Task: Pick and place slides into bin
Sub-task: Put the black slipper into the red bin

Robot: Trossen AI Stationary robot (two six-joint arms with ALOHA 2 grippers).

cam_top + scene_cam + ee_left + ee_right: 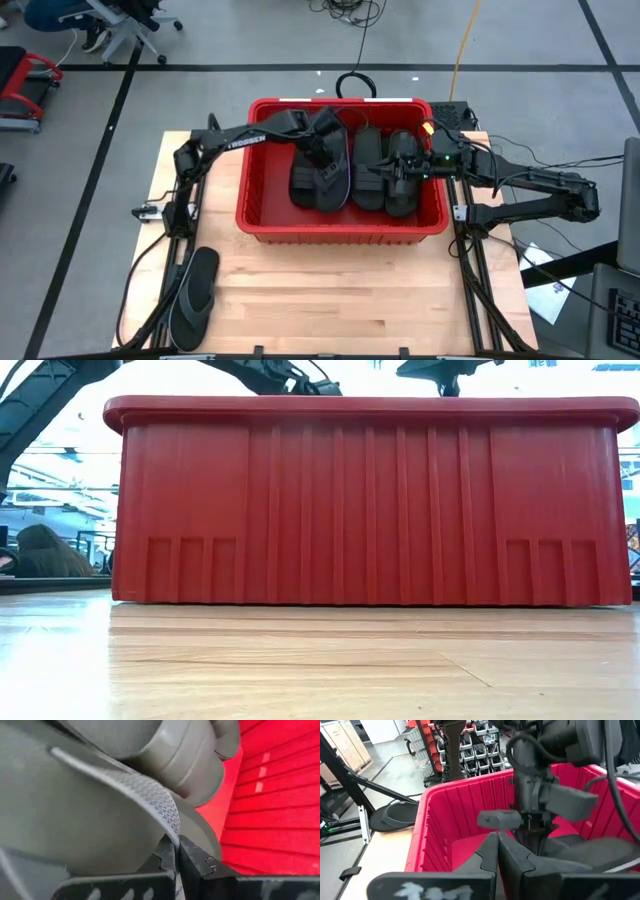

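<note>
Left gripper pinches a slide inside the bin, likely releasing next; right gripper, fingers pressed together, hovers there; 1 slide on the table remains.

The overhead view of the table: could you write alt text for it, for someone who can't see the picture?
A red bin on a wooden table holds several black slides, with two dark robot arms reaching over it from either side. The left gripper is down among the slides and the right gripper hovers above them. A dark thong sandal lies on the table outside the bin, near the left front corner.
</note>
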